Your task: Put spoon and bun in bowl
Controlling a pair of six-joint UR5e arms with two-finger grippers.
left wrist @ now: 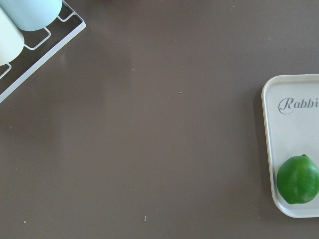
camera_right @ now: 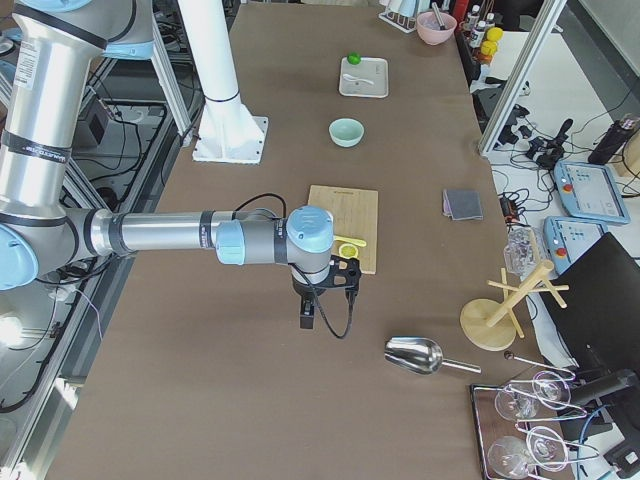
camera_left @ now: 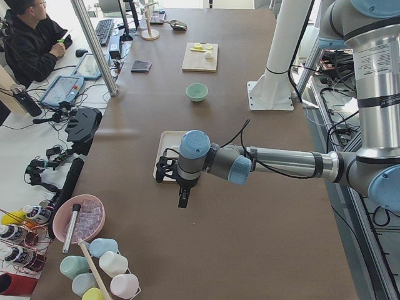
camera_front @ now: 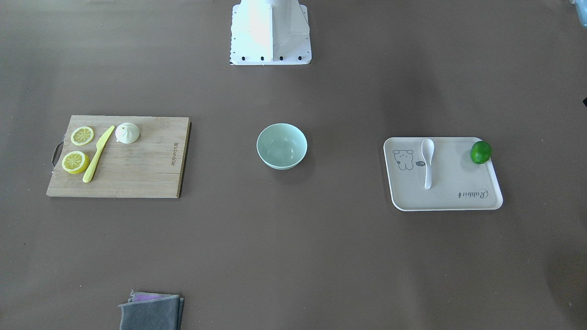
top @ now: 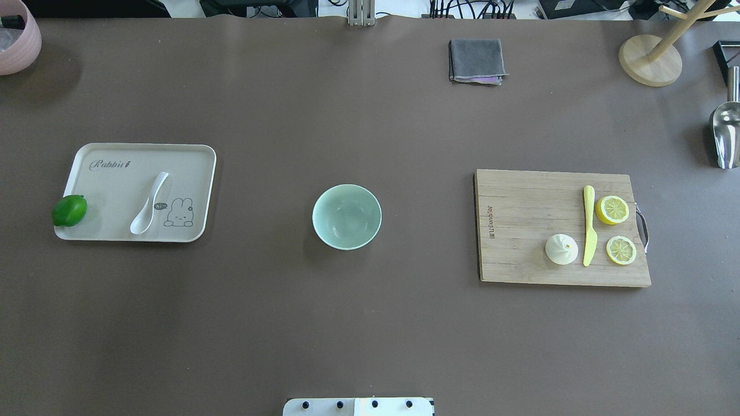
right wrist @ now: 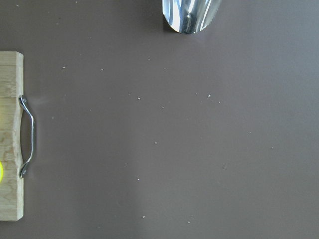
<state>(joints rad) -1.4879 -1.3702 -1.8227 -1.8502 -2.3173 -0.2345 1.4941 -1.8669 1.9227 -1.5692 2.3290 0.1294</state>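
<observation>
The white spoon (camera_front: 427, 160) (top: 149, 203) lies on the beige tray (camera_front: 445, 201) (top: 115, 156). The white bun (camera_front: 127, 133) (top: 561, 249) sits on the wooden cutting board (camera_front: 137, 174) (top: 520, 196). The mint-green bowl (camera_front: 281, 145) (top: 347, 216) stands empty at the table's middle. My left gripper (camera_left: 182, 201) hovers past the tray's outer end. My right gripper (camera_right: 308, 320) hovers past the board's handle end. Both show only in the side views, so I cannot tell whether they are open or shut.
A green lime (top: 69, 210) (left wrist: 297, 179) lies on the tray. A yellow-green knife (top: 589, 225) and two lemon slices (top: 612, 209) lie on the board. A metal scoop (top: 725, 133) (right wrist: 192, 15), wooden stand (top: 650, 58), grey cloth (top: 476, 59), pink bowl (top: 14, 40) and cup rack (left wrist: 30, 45) ring the table.
</observation>
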